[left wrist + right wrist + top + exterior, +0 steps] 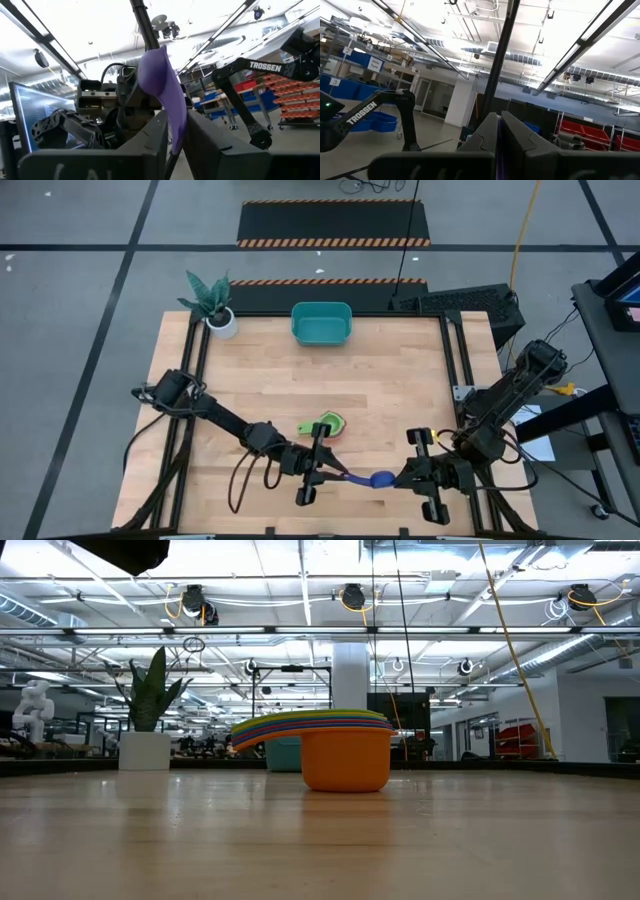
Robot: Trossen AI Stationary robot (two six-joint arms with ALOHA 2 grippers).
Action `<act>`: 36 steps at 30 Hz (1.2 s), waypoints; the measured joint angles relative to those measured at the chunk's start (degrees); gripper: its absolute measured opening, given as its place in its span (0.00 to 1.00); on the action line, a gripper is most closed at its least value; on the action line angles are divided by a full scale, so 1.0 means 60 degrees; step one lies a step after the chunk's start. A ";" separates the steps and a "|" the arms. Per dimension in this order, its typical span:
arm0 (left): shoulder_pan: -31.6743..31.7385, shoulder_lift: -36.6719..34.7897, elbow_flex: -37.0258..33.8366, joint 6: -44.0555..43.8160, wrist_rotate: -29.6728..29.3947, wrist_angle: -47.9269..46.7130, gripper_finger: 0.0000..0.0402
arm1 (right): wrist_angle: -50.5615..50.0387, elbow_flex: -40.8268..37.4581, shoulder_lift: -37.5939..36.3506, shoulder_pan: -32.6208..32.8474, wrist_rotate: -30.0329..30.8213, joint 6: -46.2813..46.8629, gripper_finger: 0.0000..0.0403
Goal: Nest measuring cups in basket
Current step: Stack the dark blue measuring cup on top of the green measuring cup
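A blue-purple measuring cup (380,478) is held in the air between my two grippers, over the table's near edge. My left gripper (335,474) is part open around its handle, and my right gripper (405,477) is shut on its bowl end. A nested stack of measuring cups (326,425), orange at the bottom (345,760), stands on its base at mid table. The teal basket (321,323) stands at the far edge, with no cups showing inside. The low view shows neither gripper. My left gripper has the cup's handle (176,137) between its two fingers, near the free end. The fingers (150,142) come from the table's left, slanting upward, along the handle. The cup is lifted clear of the table. My right gripper comes from the table's right, slanting upward. Only a thin purple strip (499,145) of the cup's bowl end shows between its shut fingers (485,135). Which part of the bowl it has is hidden by the fingers.
A white pot with a green plant (215,312) stands at the far left corner. Bare wood lies between the stack and the basket. Black frame rails (455,360) run along the table's left and right sides.
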 joint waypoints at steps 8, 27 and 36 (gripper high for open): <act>0.0011 0.0000 0.0000 -0.0012 0.0011 -0.0142 0.13 | 0.0039 0.0000 0.0000 -0.0001 0.0000 0.0000 0.00; 0.0067 0.0000 -0.0004 -0.0110 -0.0095 -0.0188 0.25 | 0.0049 0.0000 0.0024 -0.0202 -0.0022 0.0078 0.00; 0.0153 0.0000 -0.0004 -0.0329 -0.0091 -0.0251 0.14 | 0.0132 -0.0004 0.0138 -0.0339 -0.0280 0.0283 0.00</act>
